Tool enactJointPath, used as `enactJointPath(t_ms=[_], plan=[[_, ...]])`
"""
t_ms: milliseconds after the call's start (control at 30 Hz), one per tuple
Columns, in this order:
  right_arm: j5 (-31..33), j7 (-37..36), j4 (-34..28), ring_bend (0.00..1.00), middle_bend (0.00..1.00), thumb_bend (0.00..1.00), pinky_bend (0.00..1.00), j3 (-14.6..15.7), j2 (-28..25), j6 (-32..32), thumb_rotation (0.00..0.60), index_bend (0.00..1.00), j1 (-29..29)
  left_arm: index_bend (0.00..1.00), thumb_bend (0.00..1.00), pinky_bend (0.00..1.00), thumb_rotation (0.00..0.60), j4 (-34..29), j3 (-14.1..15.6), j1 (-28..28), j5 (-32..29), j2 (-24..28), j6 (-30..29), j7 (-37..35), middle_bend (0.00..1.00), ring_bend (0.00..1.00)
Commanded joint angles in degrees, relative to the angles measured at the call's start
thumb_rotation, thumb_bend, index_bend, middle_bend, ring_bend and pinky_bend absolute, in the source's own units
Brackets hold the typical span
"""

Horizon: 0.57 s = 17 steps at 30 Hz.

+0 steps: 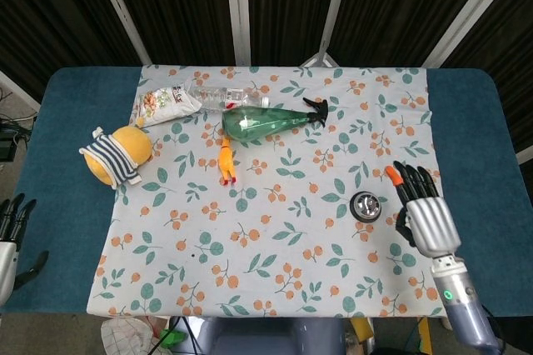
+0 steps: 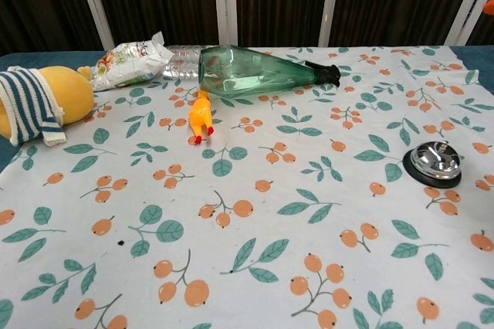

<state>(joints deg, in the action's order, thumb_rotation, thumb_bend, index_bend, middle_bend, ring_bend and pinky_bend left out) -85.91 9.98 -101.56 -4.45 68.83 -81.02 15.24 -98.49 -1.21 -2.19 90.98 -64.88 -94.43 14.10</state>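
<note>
My right hand [image 1: 420,209] hovers over the cloth's right edge, fingers spread and holding nothing. Just to its left sits a small silver bell on a black base [image 1: 365,205] [image 2: 435,164], uncovered and untouched. In the chest view only an orange fingertip [image 2: 489,5] shows at the right edge. My left hand [image 1: 12,234] hangs off the table's left side, fingers apart, empty. Farther back lie a green spray bottle [image 1: 268,121] [image 2: 255,71], a small yellow rubber chicken [image 1: 226,162] [image 2: 201,115] and a clear plastic bottle [image 1: 223,97].
A yellow plush toy in a striped shirt [image 1: 119,153] [image 2: 35,103] lies at the left cloth edge. A snack bag [image 1: 166,102] [image 2: 131,59] lies at the back left. The floral cloth [image 1: 275,230] covers the blue table [image 1: 71,122].
</note>
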Motion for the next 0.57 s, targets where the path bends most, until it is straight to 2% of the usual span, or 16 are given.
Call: enactJointPath(t_ms=[33, 233, 567], plan=[[-5.18, -0.03, 1.62, 0.0, 0.0, 1.0, 0.0, 4.08, -1.06, -5.94, 0.6, 0.02, -4.99, 0.05, 0.4, 0.16, 0.6, 0.05, 0.12, -0.12, 0.18, 0.21, -0.17, -0.46, 0.0, 0.03], [-7.24, 0.39, 5.52, 0.0, 0.0, 1.0, 0.0, 5.49, 0.15, -10.16, 0.6, 0.02, -8.42, 0.05, 0.4, 0.17, 0.6, 0.09, 0.17, -0.31, 0.32, 0.51, -0.47, -1.17, 0.0, 0.03], [-6.23, 0.29, 6.43, 0.0, 0.0, 1.0, 0.0, 5.07, -0.3, -9.4, 0.6, 0.02, -9.44, 0.05, 0.4, 0.16, 0.6, 0.27, 0.03, -0.17, 0.06, 0.55, -0.12, -1.33, 0.0, 0.03]])
